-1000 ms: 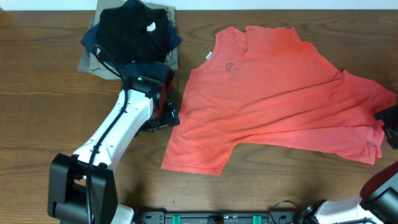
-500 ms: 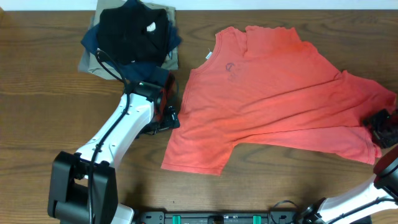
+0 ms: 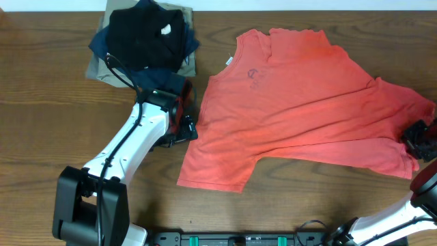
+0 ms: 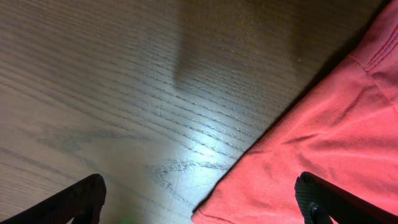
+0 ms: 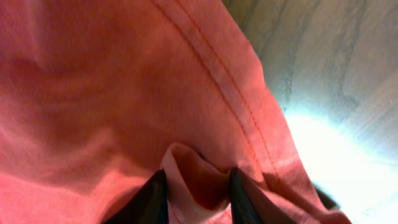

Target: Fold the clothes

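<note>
Overhead, the T-shirt (image 3: 307, 109) lies spread on the table (image 3: 41, 137), unmoved; the right gripper (image 3: 418, 139) has slid inward onto its hem. Left wrist: the left gripper (image 4: 199, 190) stays wide apart beside the shirt's edge. Right wrist: its fingers (image 5: 152, 199) pinch a hem fold.

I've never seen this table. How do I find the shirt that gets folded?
On the brown wooden table, look at the right half: a red-orange T-shirt lies spread out, its right edge pinched by the right gripper. Unlike the stacked black, navy and khaki pile at the back left, it is bright and unfolded.
</note>
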